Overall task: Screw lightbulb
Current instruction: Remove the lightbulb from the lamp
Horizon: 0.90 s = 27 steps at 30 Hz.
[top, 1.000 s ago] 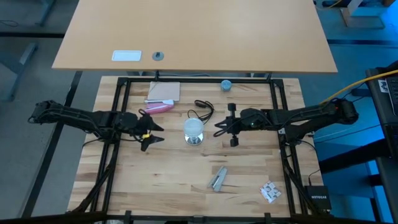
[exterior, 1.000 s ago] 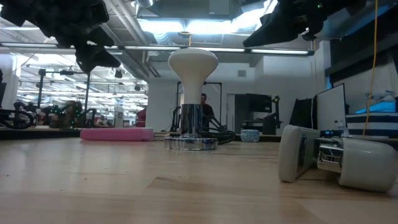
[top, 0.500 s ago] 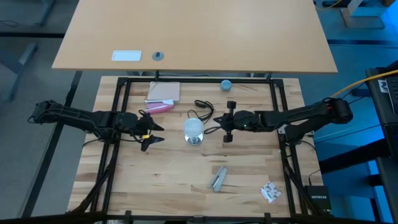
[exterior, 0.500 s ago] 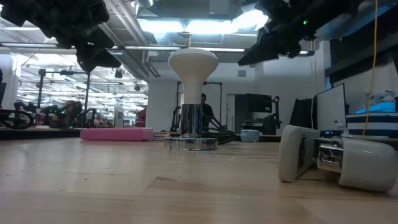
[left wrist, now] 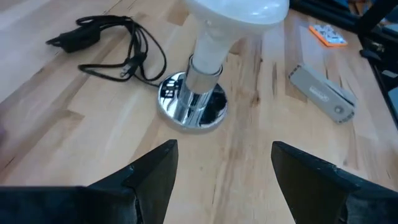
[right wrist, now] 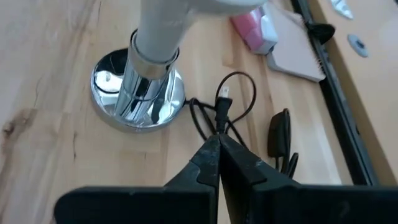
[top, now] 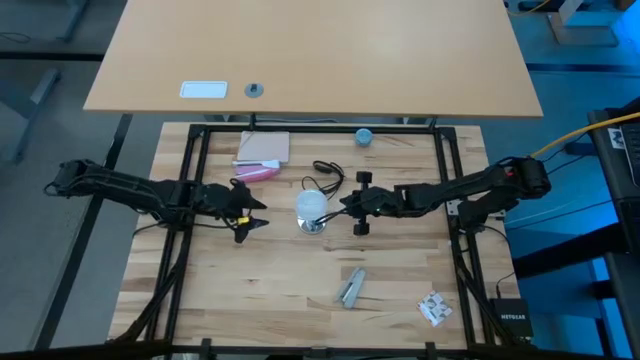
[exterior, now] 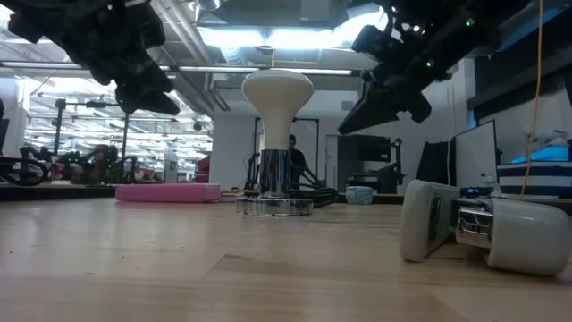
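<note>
The frosted white lightbulb (top: 312,204) stands upright with its neck (right wrist: 163,32) in the round silvery socket (top: 314,224), whose base rests on the wooden table near the middle. My left gripper (top: 250,211) hovers open to the bulb's left, above the table, its two fingers (left wrist: 155,177) pointing at the socket (left wrist: 194,104). My right gripper (top: 345,205) is shut, with nothing between its fingers. It hangs just right of the bulb and slants down; in the low view the right gripper (exterior: 362,112) is level with the bulb (exterior: 278,92).
The socket's black cord (top: 326,178) lies coiled behind the socket. A pink block (top: 257,172) and a tan pad (top: 264,147) lie at the far left, a blue-grey cap (top: 364,136) at the far edge. A grey tool (top: 350,287) and a small packet (top: 434,308) lie nearer.
My right gripper has gone toward the table's left edge, closing on the lightbulb, and has sunk and tipped further down, staying shut. The bulb and socket have not moved.
</note>
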{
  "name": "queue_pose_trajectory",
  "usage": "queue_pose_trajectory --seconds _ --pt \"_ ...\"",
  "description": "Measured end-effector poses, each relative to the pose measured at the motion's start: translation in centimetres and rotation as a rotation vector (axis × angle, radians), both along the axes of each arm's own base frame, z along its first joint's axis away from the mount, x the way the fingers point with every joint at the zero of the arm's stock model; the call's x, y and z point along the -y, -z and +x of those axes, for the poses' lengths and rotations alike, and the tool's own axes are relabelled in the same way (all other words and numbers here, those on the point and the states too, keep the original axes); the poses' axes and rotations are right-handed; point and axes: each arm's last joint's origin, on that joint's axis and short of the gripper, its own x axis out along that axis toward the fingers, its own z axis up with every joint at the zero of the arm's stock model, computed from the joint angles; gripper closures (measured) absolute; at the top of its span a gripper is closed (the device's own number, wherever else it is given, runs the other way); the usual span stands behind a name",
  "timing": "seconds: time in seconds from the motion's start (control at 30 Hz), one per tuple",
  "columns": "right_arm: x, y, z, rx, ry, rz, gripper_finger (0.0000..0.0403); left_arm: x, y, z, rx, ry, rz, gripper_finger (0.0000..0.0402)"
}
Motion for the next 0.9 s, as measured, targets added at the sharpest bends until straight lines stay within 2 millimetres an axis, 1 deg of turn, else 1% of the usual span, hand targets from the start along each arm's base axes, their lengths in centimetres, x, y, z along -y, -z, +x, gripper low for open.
queue_pose_trajectory --seconds 0.23,0.5,0.73,0.9 --pt "0.0 0.1 0.1 0.007 0.004 0.006 0.0388 0.2 0.6 1.8 0.036 0.024 0.038 0.0150" --pt "-0.2 -0.6 0.7 0.099 -0.055 0.052 0.0388 0.4 2.2 3.6 0.002 0.040 0.067 0.0151" --pt "-0.2 -0.6 0.7 0.099 -0.055 0.052 0.0388 0.5 3.9 4.3 -0.078 0.038 0.066 0.0151" --pt "-0.2 -0.6 0.7 0.099 -0.055 0.053 0.0388 0.5 4.3 4.5 -0.092 0.021 0.041 0.0150"
